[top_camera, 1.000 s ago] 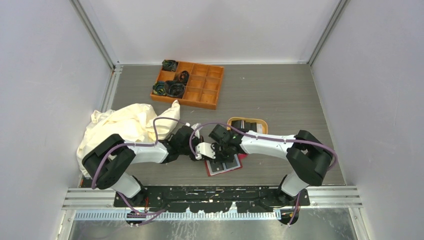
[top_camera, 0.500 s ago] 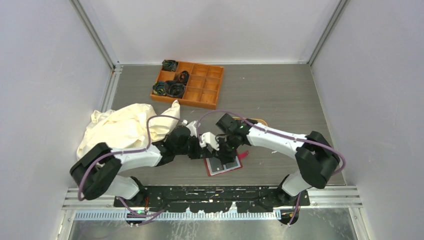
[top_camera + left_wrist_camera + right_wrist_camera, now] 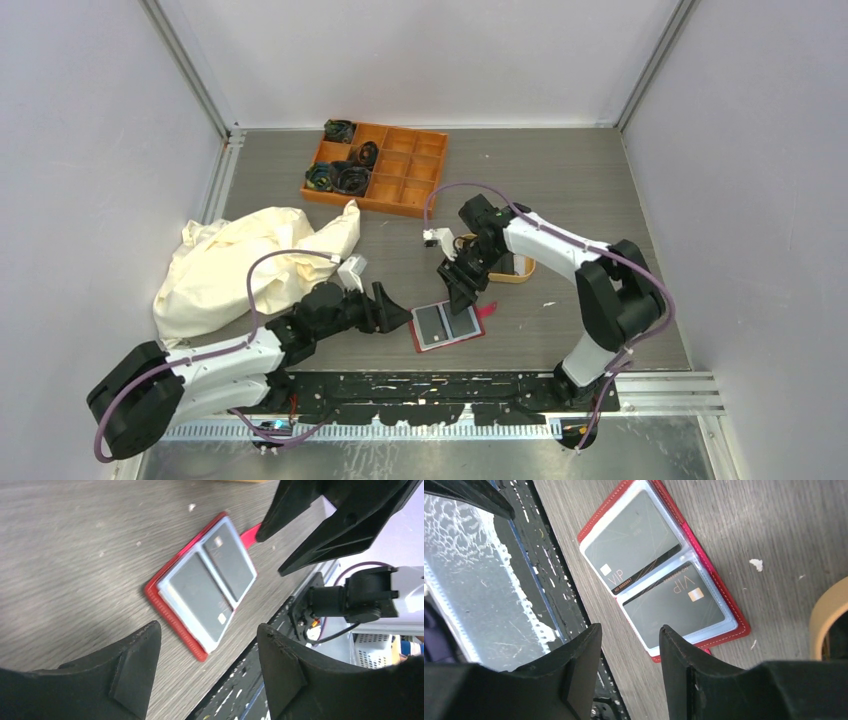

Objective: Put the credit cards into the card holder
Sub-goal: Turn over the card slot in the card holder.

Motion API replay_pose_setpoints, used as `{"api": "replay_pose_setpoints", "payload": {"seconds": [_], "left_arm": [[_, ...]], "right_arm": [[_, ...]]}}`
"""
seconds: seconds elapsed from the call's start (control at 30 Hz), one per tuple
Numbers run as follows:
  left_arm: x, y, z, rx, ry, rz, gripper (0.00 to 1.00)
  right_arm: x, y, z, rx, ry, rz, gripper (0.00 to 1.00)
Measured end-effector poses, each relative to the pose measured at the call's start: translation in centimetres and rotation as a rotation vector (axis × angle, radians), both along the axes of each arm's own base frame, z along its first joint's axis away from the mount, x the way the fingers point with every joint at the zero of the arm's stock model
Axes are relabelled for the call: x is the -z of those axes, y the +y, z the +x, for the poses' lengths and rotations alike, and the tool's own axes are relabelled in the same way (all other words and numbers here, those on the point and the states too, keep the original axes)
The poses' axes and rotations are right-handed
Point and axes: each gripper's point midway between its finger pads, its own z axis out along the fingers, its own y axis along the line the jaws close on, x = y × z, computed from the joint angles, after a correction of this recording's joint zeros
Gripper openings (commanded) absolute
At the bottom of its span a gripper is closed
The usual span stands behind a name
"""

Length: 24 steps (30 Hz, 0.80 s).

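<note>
Two black cards (image 3: 634, 540) sit in the open red card holder (image 3: 724, 594), flat on the desk (image 3: 560, 200) between both empty, spread hands: left hand (image 3: 395, 312) beside it, right hand (image 3: 462, 290) just beyond, nearer the tan tray (image 3: 826, 615).

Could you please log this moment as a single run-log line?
card holder open flat on table | two black cards in its pockets | left jaws open, empty | right jaws open, empty

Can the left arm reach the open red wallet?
Probably yes: the left gripper sits open just beside the flat-lying red leather-like card holder, with nothing standing between them.
</note>
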Motion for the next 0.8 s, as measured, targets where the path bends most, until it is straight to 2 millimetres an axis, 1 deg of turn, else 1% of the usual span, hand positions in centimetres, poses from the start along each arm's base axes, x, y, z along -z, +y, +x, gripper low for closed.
{"api": "replay_pose_setpoints", "payload": {"seconds": [0.1,0.33,0.43,0.63,0.8], "left_arm": [[1.6,0.9,-0.5,-0.020,0.030,0.015,0.65],[1.6,0.7,-0.5,-0.040,0.065,-0.009,0.55],[2.3,0.7,-0.7,-0.039,0.091,0.001,0.52],[3.9,0.6,-1.1,-0.031,0.153,0.035,0.48],[5.5,0.8,-1.4,-0.032,0.197,0.074,0.44]], "right_arm": [[1.2,-0.3,-0.2,0.025,0.070,-0.059,0.52],[3.4,-1.5,-0.3,0.066,0.157,-0.191,0.51],[3.9,-1.8,-0.3,0.075,0.171,-0.224,0.52],[4.9,-2.5,-0.1,0.103,0.174,-0.290,0.54],[5.2,-2.7,-0.1,0.122,0.189,-0.318,0.57]]}}
